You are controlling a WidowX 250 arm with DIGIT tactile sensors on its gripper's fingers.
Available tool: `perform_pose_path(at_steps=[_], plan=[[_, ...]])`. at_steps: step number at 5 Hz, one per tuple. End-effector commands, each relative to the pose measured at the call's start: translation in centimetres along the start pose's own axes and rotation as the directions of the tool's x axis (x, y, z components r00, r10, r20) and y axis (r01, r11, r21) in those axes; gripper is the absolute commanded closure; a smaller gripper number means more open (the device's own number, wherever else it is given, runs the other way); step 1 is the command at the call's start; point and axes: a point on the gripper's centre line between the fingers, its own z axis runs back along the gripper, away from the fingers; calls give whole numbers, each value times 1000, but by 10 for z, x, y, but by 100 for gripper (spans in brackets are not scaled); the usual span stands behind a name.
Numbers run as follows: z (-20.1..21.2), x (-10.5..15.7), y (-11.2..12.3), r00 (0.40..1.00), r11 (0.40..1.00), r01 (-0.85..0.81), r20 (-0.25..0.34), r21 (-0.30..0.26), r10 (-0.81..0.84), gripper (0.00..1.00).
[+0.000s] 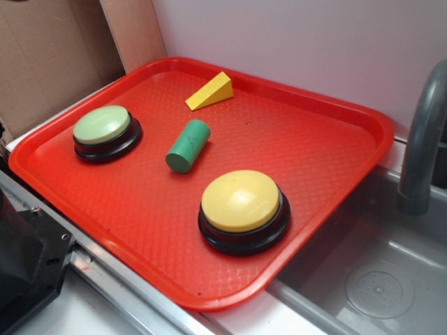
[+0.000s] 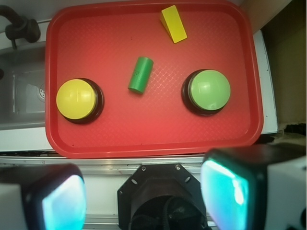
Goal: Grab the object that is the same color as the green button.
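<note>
A red plastic tray (image 2: pixel 62 139) with a pebbled texture and a raised rim is seen from above, the end effector (image 2: pixel 144 201) held back off its near edge — fingers spread wide, nothing gripped. The reach appears not yet begun. The yellow domed button (image 2: pixel 76 98) sits at nine o'clock on the tray, the green button (image 2: pixel 209 89), glossy on a black base, at three o'clock. A yellow wedge (image 2: pixel 173 23) lies at twelve. The green cylinder (image 2: pixel 140 74) — matte, lying on its side — rests near centre; alignment across its round flanks would be needed before descent.
</note>
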Motion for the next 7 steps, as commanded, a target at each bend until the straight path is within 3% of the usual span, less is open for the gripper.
perform_pose_path(at_steps=[1, 2, 3, 4, 5, 6, 7], plan=[[0, 0, 0, 1000, 1000, 0, 0, 0, 0, 0], [-26, 16, 6, 989, 989, -150, 0, -14, 150, 0], [-48, 23, 12, 957, 957, -288, 36, -31, 289, 0], [-94, 44, 27, 892, 892, -450, 54, 25, 449, 0], [-140, 60, 36, 852, 851, -524, 44, 44, 522, 0], [-166, 79, 37, 838, 839, -544, 81, 33, 540, 0], [-190, 94, 20, 867, 869, -494, 75, 2, 493, 0]])
